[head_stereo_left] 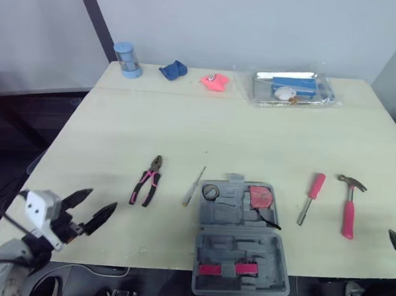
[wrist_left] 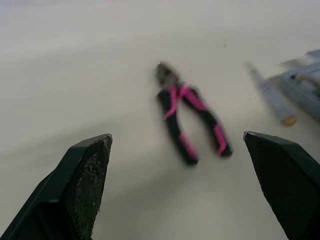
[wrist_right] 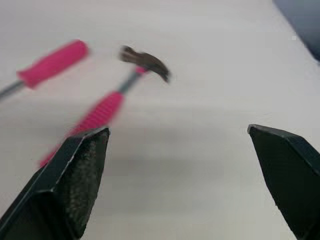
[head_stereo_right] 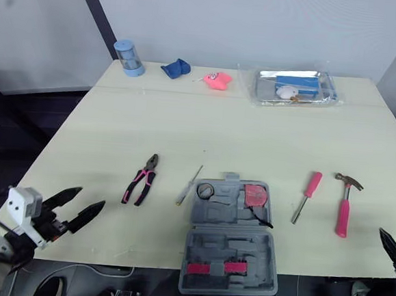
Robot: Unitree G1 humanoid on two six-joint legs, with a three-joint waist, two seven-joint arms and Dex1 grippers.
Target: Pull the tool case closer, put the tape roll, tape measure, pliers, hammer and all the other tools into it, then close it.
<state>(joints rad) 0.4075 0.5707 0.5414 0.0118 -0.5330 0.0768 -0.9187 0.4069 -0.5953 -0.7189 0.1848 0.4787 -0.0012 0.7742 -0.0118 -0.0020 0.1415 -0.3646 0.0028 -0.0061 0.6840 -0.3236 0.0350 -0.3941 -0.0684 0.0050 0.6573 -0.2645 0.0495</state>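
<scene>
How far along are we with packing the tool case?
Done: the case sits open at the table's near edge, holding the tape roll and tape measure. In hand: nothing; the left pincer and right pincer are both open and empty. Left: the pliers, thin screwdriver, pink screwdriver and hammer lie on the table, and the case needs closing.
</scene>
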